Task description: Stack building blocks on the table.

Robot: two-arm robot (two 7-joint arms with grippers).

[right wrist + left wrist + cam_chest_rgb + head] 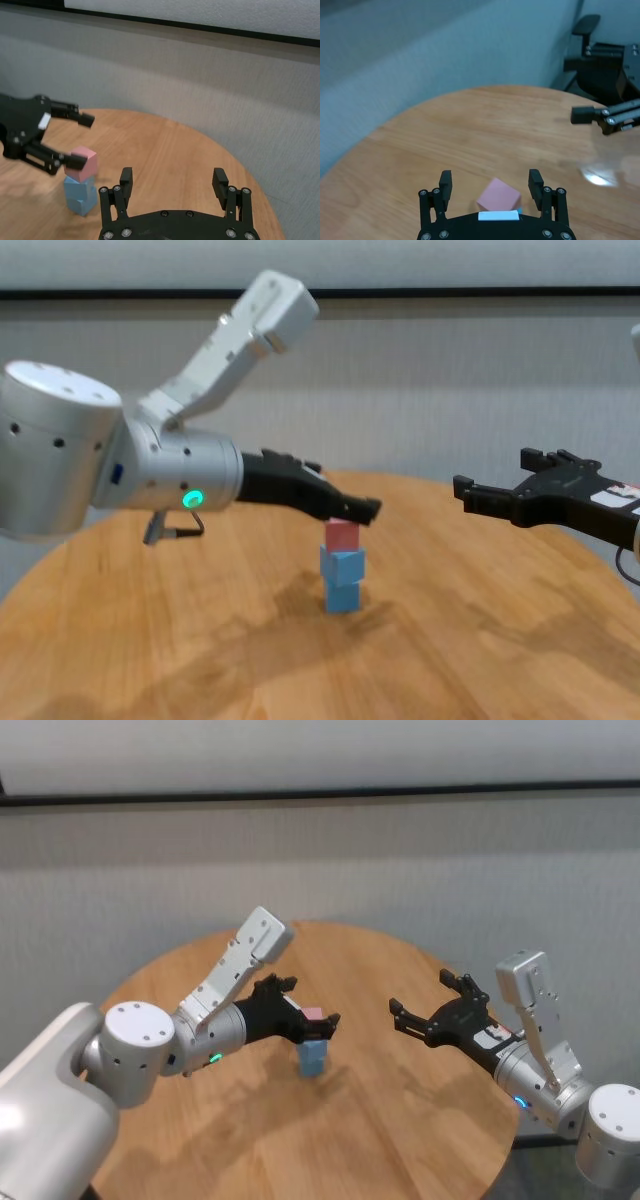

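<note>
The pink block [341,535] sits atop two blue blocks [342,581] on the bench [200,640], between the left tool's [492,184] spread fingers. The right tool [428,1005], also spread, hangs well apart. The stack looks complete; next, the left tool should lift clear without nudging it.

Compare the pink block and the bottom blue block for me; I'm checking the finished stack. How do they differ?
The pink block is pink and tops the stack; the bottom blue block is light blue and rests on the table. The pink block sits between the left hand's open fingers; the bottom blue block stands clear below them. Both are plain cubes that look equal in size.
</note>
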